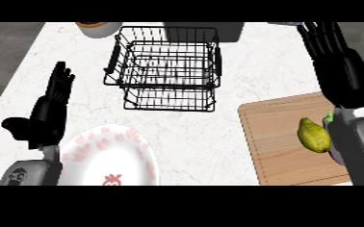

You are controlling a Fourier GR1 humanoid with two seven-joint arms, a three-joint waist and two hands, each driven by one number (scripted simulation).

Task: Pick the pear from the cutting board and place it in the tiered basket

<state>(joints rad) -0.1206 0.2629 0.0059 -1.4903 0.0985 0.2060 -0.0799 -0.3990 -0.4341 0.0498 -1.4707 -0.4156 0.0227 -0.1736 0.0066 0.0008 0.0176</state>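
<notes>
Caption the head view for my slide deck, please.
Pear on cutting board, tiered basket behind; both hands open.

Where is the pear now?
In the head view the pear lies on the cutting board at the right, close beside the right forearm and below the right hand, well to the right of the basket.

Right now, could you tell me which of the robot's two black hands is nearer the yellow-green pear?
The right hand: it is raised open just beyond the wooden cutting board bearing the yellow-green pear. The left hand rests far across the counter.
</notes>
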